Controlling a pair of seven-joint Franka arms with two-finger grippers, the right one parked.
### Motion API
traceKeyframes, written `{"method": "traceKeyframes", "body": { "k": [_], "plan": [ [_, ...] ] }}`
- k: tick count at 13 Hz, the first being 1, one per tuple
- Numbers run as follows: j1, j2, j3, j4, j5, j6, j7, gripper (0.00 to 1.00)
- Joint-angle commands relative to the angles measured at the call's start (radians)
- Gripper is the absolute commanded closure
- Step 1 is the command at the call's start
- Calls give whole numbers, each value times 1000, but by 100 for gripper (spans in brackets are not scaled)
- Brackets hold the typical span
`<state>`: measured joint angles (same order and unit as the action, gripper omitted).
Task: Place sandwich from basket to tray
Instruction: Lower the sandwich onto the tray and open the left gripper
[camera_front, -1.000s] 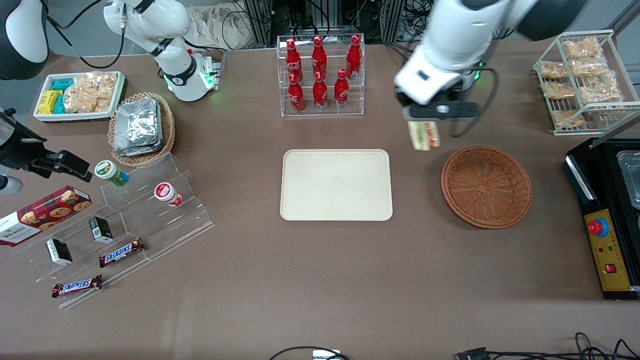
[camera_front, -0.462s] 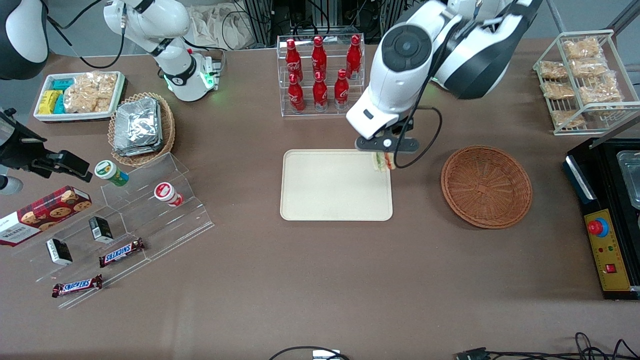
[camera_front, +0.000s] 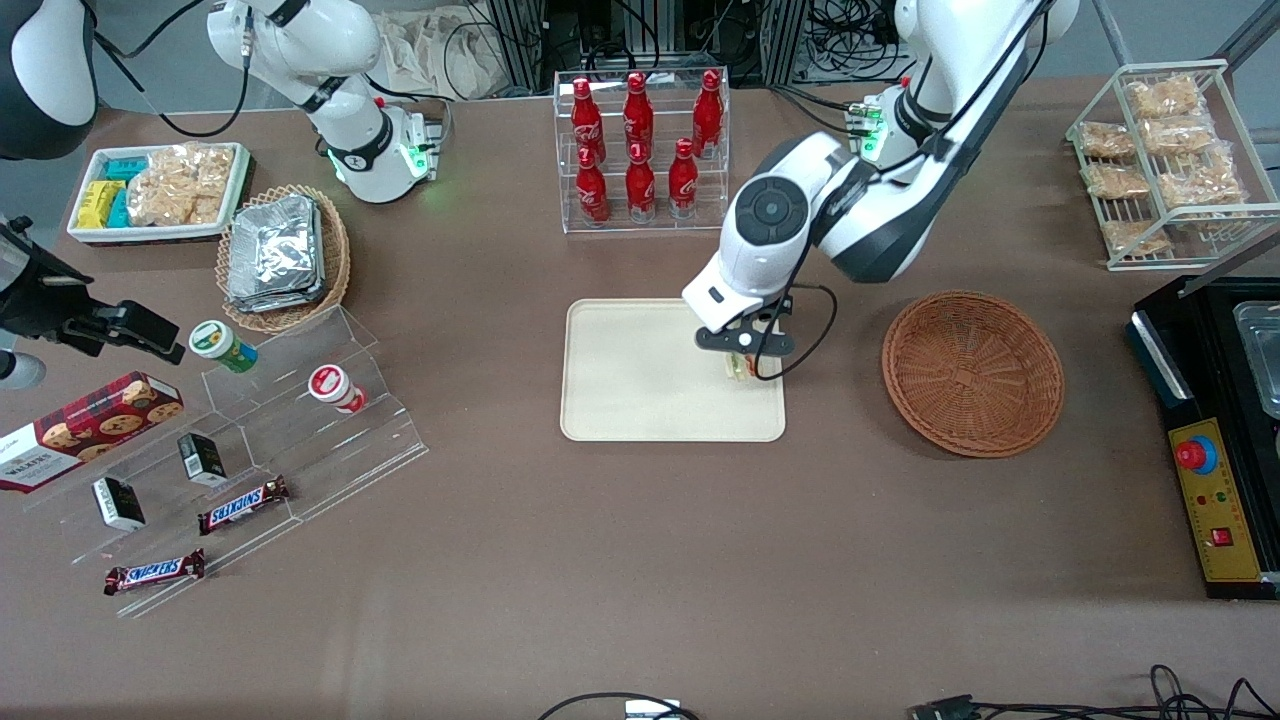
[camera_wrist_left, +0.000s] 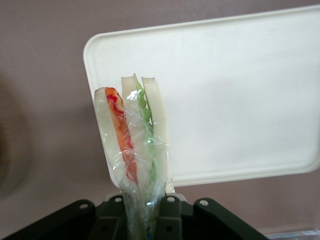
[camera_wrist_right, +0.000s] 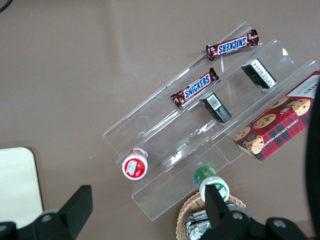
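Pincer (camera_front: 741, 362): pressed onto the sandwich, pinching it at one end; it hangs over the tray's end that faces the basket, roughly midway between the tray's near and far edges.
Pincer, wrist view (camera_wrist_left: 145, 220): black body, with the wrapped wedge rising out from between its fingers.
Sandwich (camera_front: 740, 367): mostly hidden under the pincer in the front view; whether it touches the tray cannot be told.
Sandwich, wrist view (camera_wrist_left: 134, 145): white bread slices standing on edge, red-orange and green filling between them, clear wrap bunched where it is held.
Tray (camera_front: 640, 375): cream, flat on the brown counter (camera_front: 640, 560); its surface is bare apart from what the pincer holds over it.
Tray, wrist view (camera_wrist_left: 235, 95): one rounded corner shows beside the bread.
Basket (camera_front: 972, 372): round brown wicker, beside the tray toward the working arm's end, well apart from the pincer; nothing lies in it.
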<state>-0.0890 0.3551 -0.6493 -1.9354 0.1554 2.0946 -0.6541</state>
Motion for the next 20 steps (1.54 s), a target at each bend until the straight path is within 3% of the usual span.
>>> {"method": "traceKeyframes", "body": {
  "k": [1,7,10,11,12,13,20],
  "plan": [
    [12,50,-3,-25,61,77,14,100],
    [12,113,49,-108,88,258,22,100],
    [12,117,66,-123,87,280,22,94],
    [12,117,66,-125,88,279,22,68],
    [12,117,66,-126,87,275,22,14],
    [12,116,66,-126,87,272,16,0],
    [12,107,66,-125,87,265,13,0]
  ]
}}
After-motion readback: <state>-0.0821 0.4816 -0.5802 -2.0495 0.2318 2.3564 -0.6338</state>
